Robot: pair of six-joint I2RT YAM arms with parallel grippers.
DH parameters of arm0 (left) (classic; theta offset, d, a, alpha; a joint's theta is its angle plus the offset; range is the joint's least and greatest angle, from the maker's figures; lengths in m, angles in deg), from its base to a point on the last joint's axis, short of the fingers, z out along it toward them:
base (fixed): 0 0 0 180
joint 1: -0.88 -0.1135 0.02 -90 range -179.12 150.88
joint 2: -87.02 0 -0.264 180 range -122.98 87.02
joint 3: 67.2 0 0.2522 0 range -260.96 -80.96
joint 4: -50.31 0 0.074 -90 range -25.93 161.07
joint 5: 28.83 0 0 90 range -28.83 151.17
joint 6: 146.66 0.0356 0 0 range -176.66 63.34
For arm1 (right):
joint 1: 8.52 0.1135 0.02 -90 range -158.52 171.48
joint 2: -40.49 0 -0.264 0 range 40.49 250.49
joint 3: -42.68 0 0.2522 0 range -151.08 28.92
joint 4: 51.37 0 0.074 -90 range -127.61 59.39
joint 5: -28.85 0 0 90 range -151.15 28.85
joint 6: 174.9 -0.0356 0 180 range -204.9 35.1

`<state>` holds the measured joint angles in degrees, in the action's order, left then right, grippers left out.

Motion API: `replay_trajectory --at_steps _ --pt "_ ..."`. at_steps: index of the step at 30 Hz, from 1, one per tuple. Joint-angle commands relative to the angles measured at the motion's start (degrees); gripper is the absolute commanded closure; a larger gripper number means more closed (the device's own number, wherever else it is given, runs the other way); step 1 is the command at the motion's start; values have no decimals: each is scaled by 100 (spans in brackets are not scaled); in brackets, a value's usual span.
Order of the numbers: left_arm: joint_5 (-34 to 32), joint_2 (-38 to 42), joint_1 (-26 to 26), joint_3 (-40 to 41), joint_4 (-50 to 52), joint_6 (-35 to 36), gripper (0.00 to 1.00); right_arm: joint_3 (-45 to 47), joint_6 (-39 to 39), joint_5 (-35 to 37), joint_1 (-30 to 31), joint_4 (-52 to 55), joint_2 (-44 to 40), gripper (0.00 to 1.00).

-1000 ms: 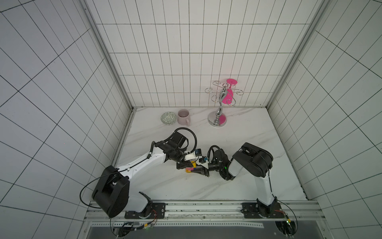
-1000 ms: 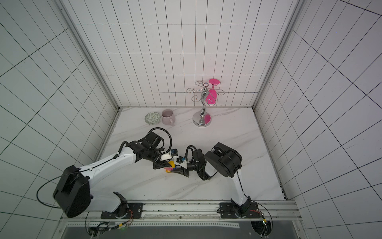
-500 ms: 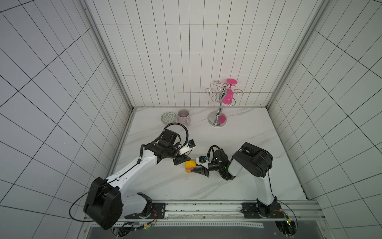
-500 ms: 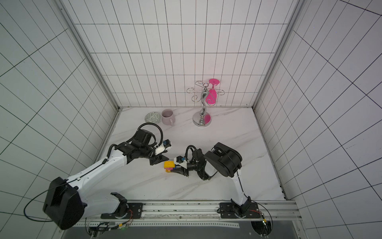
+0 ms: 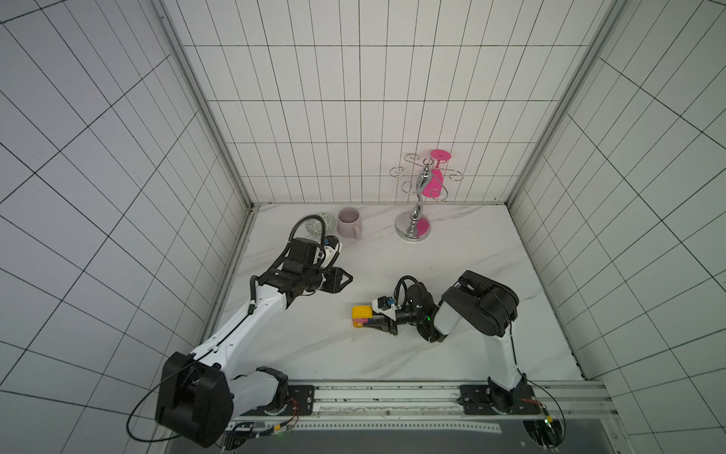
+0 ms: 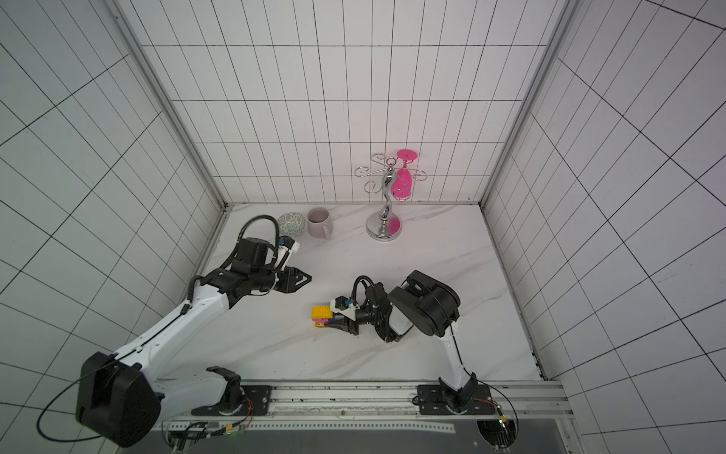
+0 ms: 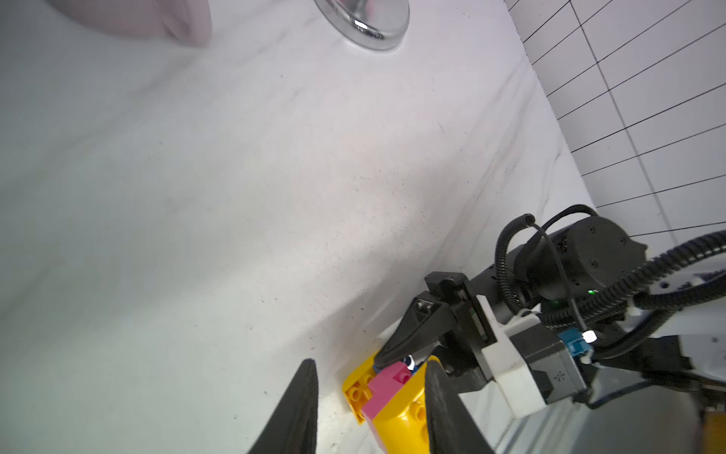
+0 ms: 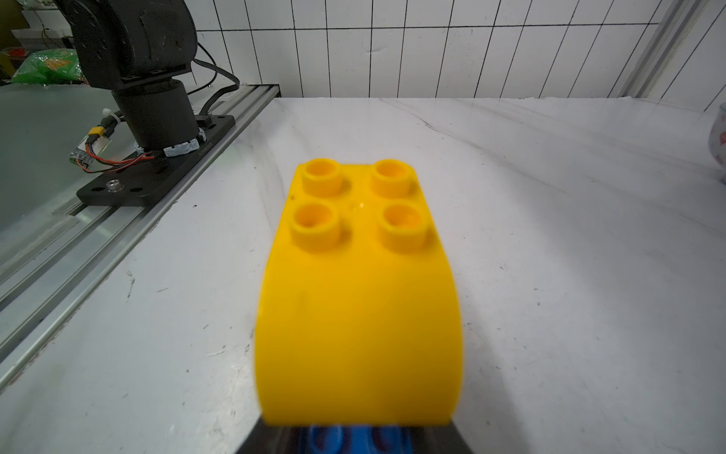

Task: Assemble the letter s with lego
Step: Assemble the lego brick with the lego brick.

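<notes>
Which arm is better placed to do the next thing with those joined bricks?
Probably the right arm: the right gripper is shut on the joined bricks, low by the table. The left gripper is open, empty and off to the side, apart from them.

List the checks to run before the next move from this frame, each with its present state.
1. The right gripper is shut on the letter s: ok.
2. The left gripper is empty, jaws apart: ok.
3. The left gripper is apart from the letter s: ok, bare table shows between them in both top views.
4. All five bricks are joined: cannot tell; a yellow brick, a pink brick and a blue brick show, the rest is hidden.
5. The letter s rests on the table: cannot tell.
6. The mug and glass stand are away from the letter s: ok, both near the back wall.
</notes>
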<state>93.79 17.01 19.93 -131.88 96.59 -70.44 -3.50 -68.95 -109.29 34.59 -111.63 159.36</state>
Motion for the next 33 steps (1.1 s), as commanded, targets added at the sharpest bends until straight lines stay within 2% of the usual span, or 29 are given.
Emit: replay_trajectory --at_steps 1,6,11,17,23,33 --pt "936 217 -15 208 102 -967 63 -97 128 -6 -30 107 -13 81" --pt "969 327 -24 402 828 -718 62 -76 141 -11 -26 152 -30 81" --pt "941 252 -17 541 799 -1008 60 -58 159 22 -40 159 -30 81" --pt "1091 505 12 1091 -113 -1722 60 69 199 39 -125 153 -42 81" --pt "1291 381 17 1488 -935 -2141 60 78 163 38 -207 111 22 81" --pt "1267 69 -32 1503 -886 -1923 62 36 172 45 -206 168 51 81"
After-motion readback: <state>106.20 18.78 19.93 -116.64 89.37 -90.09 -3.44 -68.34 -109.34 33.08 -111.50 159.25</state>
